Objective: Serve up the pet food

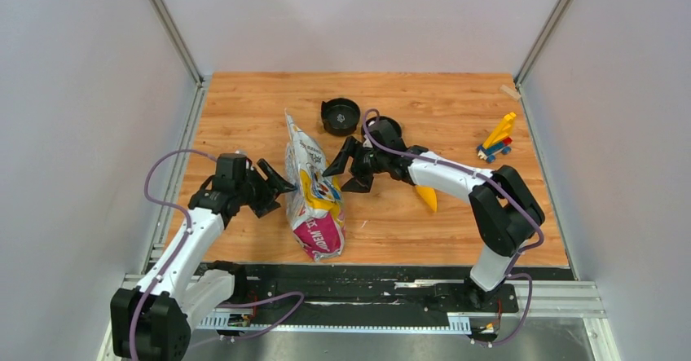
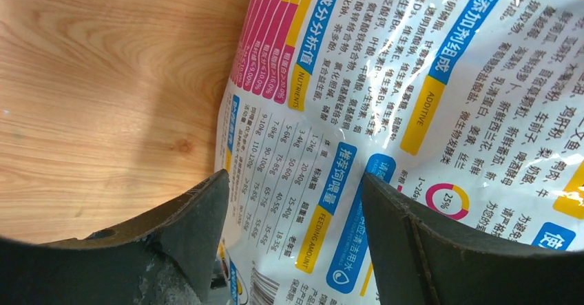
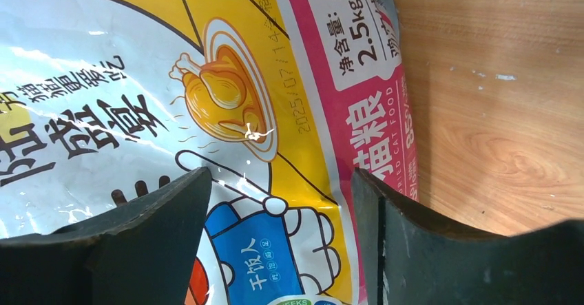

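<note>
A glossy printed bag (image 1: 314,198) stands crumpled in the middle of the wooden table, its top end toward the back. The pet food itself is out of view. My left gripper (image 1: 285,194) is open just left of the bag, its fingers pointing at the bag's side. In the left wrist view the bag's text panel (image 2: 413,98) fills the gap beyond the open left gripper (image 2: 293,181). On the other side my right gripper (image 1: 336,179) is open too, facing the bag's cartoon front (image 3: 206,98) with the right gripper (image 3: 281,174) holding nothing.
A black round bowl (image 1: 340,116) sits behind the bag. A yellow scoop (image 1: 427,197) lies under the right forearm. A small stack of coloured toy blocks (image 1: 498,138) stands at the right. Grey walls close in the table on three sides.
</note>
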You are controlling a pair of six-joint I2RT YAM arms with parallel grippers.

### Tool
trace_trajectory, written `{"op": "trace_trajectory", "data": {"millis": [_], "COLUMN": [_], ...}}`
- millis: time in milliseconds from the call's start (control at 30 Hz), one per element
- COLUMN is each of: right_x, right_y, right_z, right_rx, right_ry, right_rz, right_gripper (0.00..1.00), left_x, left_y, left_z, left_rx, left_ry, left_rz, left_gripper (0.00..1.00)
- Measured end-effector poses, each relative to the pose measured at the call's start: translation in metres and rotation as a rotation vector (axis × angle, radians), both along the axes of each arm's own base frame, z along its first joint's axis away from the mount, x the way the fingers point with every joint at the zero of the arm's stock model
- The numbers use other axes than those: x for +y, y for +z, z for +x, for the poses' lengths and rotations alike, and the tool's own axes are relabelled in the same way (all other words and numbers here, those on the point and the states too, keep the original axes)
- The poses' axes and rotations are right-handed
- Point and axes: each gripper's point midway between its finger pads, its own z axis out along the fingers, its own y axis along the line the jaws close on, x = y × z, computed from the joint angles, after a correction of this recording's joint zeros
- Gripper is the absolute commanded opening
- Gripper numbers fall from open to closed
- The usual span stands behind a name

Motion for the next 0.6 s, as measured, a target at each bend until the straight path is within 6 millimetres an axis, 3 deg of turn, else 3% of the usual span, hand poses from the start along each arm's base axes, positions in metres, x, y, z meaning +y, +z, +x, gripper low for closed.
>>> {"op": "trace_trajectory", "data": {"millis": [167,267,433,567,600], "right_x": [-0.006,-0.019,-0.035,-0.039,-0.037], "right_y": [0.006,0.022,0.082,0.134,0.146], "right_z": [0.006,0.011,0.019,0.018,0.016], "right_rx": [-0.068,-0.132,-0.314,-0.457,-0.486], "right_ry": [-0.003,-0.017,-0.005,0.025,0.038], "right_rz": [-0.043,-0.084,-0.104,-0.060,-0.044], "right_gripper": [0.74,0.71,0.66,0.54,0.51], "left_x": [0.010,0.018,0.028,0.023,0.019], "left_y": [0.012,0.044,0.123,0.163,0.172], "left_z": [-0.005,0.003,0.026,0.029,0.028], "left_rx": [-0.006,-0.067,-0.254,-0.344,-0.363], "left_ry": [-0.072,-0.110,-0.165,-0.234,-0.256], "left_rz": [0.131,0.225,0.342,0.355,0.344], "left_gripper": [0.85,0.89,0.90,0.86,0.81]}}
